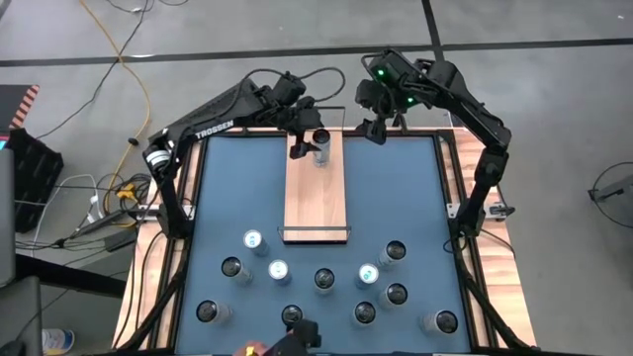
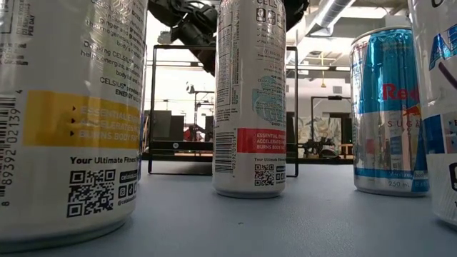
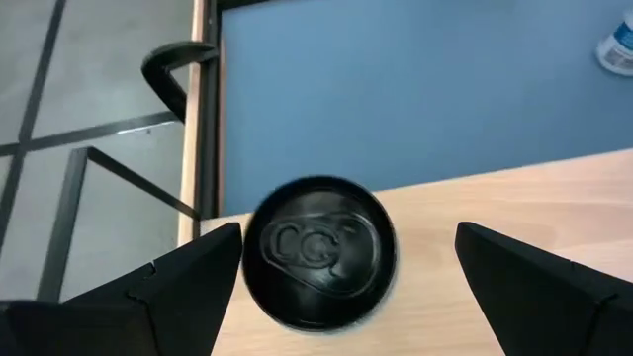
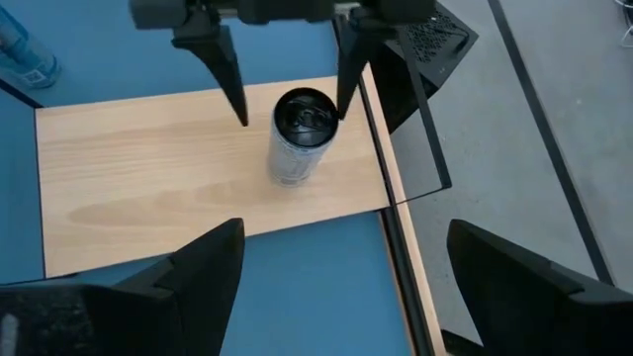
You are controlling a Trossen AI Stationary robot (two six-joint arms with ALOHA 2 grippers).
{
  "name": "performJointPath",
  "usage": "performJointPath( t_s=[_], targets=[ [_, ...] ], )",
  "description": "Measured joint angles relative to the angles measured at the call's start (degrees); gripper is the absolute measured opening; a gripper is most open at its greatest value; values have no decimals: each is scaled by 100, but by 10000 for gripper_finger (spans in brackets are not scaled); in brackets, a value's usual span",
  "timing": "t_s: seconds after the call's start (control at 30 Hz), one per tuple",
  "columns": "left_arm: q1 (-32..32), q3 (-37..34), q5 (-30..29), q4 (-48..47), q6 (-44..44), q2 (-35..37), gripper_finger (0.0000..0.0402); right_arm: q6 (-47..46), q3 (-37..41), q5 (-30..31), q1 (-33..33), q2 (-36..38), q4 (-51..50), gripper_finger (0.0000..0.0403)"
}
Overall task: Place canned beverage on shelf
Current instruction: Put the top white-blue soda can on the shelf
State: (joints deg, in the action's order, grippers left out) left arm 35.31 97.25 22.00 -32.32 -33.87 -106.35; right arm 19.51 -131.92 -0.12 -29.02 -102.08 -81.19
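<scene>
The canned beverage (image 1: pixel 319 146) stands upright on the shelf (image 1: pixel 316 198), near the shelf's far end by the bench's (image 1: pixel 415 188) far edge. The left pincer (image 1: pixel 307 140) hangs directly over it, fingers spread wide to either side of the can and gripping nothing. The right pincer (image 1: pixel 381 129), also open, waits at the far edge, farther from the can

Dark jointed arms, white TROSSEN lettering (image 1: pixel 214 129), green lights (image 1: pixel 380 71)

Blue table (image 1: pixel 396 188) carries shelf (image 1: pixel 316 203) and cans (image 1: pixel 324 280).
</scene>
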Motion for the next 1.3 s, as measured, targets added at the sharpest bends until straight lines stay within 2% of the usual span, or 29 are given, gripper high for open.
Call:
performJointPath(
  t_s=[0.5, 0.63, 0.93, 1.13, 1.3],
  targets=[
    [28, -4, 192, -35, -141, -164, 358, 28, 0, -2, -1, -2, 0, 337],
    [42, -4, 340, -100, -132, -164, 334, 33, 0, 0, -2, -2, 0, 337],
    [52, -4, 261, -50, -50, -164, 243, 20, 0, 0, -2, -2, 17, 337],
    [52, 28, -49, 10, 361, -161, 244, 2, 0, 2, -2, -2, 17, 337],
    [206, 395, -306, -351, 848, -161, 248, -2, 0, 3, -2, -3, 20, 337]
  ],
)
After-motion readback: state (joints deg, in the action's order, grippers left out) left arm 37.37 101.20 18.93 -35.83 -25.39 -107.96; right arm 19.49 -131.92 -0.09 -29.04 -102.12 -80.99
